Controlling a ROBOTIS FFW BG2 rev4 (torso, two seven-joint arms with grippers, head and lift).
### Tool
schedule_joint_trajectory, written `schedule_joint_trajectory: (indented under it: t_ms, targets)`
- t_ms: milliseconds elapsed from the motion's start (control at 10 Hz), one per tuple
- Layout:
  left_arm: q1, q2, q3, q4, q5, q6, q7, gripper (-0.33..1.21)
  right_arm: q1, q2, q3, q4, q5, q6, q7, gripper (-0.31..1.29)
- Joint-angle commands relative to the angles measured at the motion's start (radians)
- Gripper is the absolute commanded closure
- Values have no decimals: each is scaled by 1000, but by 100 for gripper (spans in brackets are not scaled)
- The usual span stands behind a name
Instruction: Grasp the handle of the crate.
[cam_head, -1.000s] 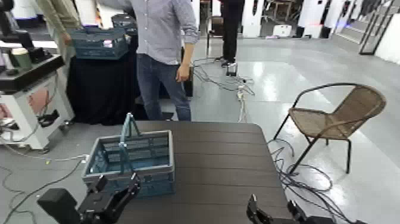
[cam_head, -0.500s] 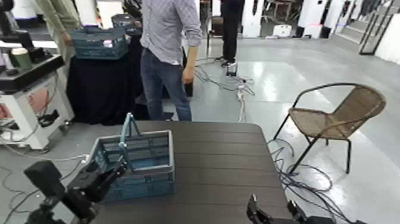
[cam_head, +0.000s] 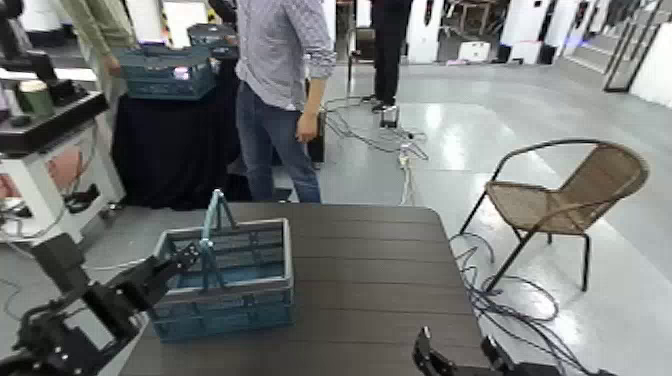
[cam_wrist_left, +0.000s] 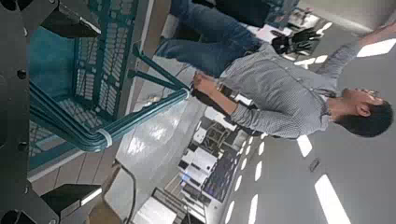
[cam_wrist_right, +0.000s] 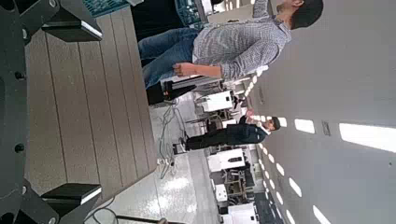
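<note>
light-blue plastic handle (cam_head: 210, 245), upright over the crate (cam_head: 228, 311), left of centre in the head view, on the slatted table (cam_head: 370, 285). left gripper (cam_head: 190, 256) at lower left of centre in that view, over the crate, near the handle. wrist view has its fingers wide apart, one at upper left, one at lower left, handle bars running between and out past them. nothing clamped; contact with the handle: can't tell. right gripper (cam_head: 458, 362) at bottom edge, right of centre, looks idle; fingers well apart, holding nothing, at the table's near end.

progress: reach looks mostly done, grasp not done. left to do: line up on the handle's top part, close on it, check it's caught. risk: closing off-line could push the handle over or catch only one bar. other crate (cam_head: 166, 76) at upper left, not the target. person (cam_head: 280, 100) standing top, left of centre, past the table.
</note>
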Motion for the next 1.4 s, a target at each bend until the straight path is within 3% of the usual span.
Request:
schedule_joint_trajectory:
  t_ms: [100,800,1400]
  targets:
    - [-93,59,-20,109,111,82,-25,12,-4,-1,4,2,-3,0,0,15]
    - [-412,165,-238,538,307,128,-173,11,-15,-6,18,3,-10,2,2,15]
    - [-603,188,-404,840,516,208,-267,12,-30,-7,32,18,-20,-11,3,15]
